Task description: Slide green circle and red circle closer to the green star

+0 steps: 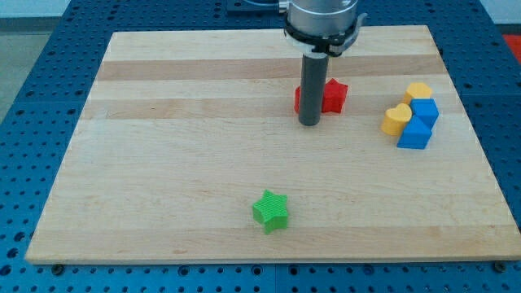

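A green star (271,212) lies near the view's bottom, a little left of centre. My tip (309,123) rests on the board in the upper middle, well above and slightly right of the star. Right behind the rod sits a red block (334,95) with star-like points. A bit of red (298,99) also shows on the rod's left side, and I cannot tell if it is the same block or a second one. The tip touches or nearly touches the red. No green circle shows in the view.
At the view's right is a tight cluster: a yellow block (419,91) at its top, a yellow heart-like block (397,119) on its left, and two blue blocks (424,110) (414,133). The wooden board (163,122) sits on a blue perforated table.
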`<state>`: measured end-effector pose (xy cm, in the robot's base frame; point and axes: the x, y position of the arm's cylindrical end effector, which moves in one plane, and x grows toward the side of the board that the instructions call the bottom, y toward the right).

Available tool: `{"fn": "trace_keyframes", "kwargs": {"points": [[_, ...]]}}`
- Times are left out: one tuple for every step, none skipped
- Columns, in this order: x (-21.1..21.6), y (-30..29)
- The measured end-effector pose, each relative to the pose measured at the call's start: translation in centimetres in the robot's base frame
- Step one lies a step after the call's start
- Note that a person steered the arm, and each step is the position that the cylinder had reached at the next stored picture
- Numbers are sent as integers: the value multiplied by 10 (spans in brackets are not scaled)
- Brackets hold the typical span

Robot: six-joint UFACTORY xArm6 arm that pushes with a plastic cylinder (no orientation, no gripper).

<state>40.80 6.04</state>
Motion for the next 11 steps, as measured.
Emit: {"fn": "trace_keyframes", "kwargs": {"points": [[-9, 0], [-9, -15], [-23, -63], [-77, -80], [-136, -68], [-172, -41], [-195, -8], [-211, 29], [-212, 61], [-207, 72], [-194, 69]]}}
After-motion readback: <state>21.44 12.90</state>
